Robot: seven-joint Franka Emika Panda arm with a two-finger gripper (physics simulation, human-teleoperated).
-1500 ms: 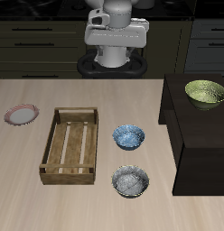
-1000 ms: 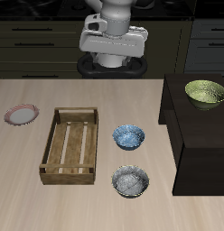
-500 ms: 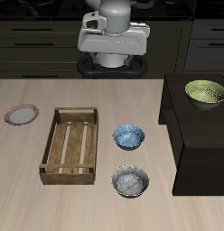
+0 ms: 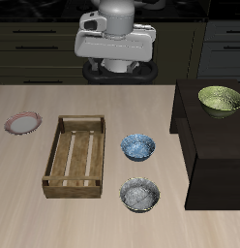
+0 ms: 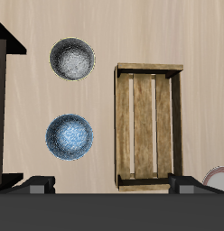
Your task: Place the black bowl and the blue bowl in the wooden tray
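Bare tabletop surrounds both bowls; only the dark box and the tray stand close beside them.

Pink-rimmed plate cut by edge; jaws visible.

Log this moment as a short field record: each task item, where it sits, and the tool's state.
black bowl: on the table near its front edge, outside the tray
blue bowl: on the table beside the tray, farther back than the black bowl
wooden tray: empty
tool: high at the table's back, fingers visible
bowls placed: none
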